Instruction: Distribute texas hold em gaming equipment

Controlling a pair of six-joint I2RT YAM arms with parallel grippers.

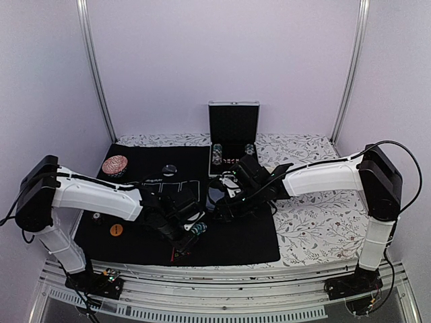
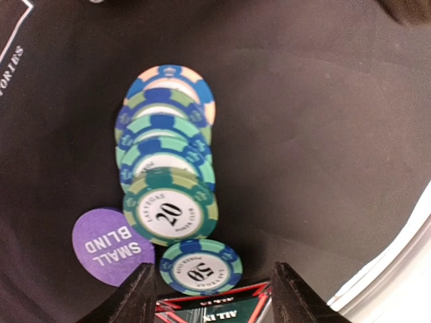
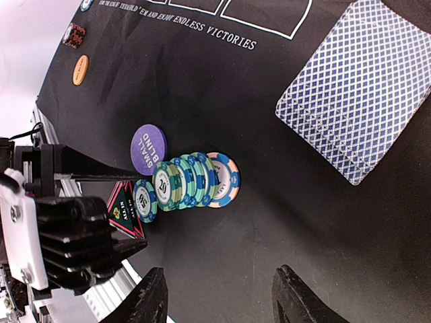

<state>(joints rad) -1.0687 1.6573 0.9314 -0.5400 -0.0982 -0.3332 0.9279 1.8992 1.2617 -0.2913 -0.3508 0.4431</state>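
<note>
A toppled row of green, blue and white poker chips [image 2: 167,151] lies fanned on the black mat [image 2: 323,121]. A single "50" chip [image 2: 201,267] rests flat at its near end, beside a purple "SMALL BLIND" button [image 2: 111,245]. My left gripper [image 2: 214,304] is open just short of the "50" chip, over a triangular "ALL IN" marker [image 2: 215,311], gripping nothing. My right gripper [image 3: 219,303] is open above bare mat, with the chips [image 3: 192,180] ahead of it and a blue-grey card deck [image 3: 357,91] further right. An orange button [image 3: 80,69] lies far off.
An open black case [image 1: 234,124] with more chips stands at the back. A pink patterned round object [image 1: 116,165] sits at the mat's back left. The mat's front edge and the metal table rail [image 1: 222,272] run close in front of the chips. Both grippers are near each other mid-mat.
</note>
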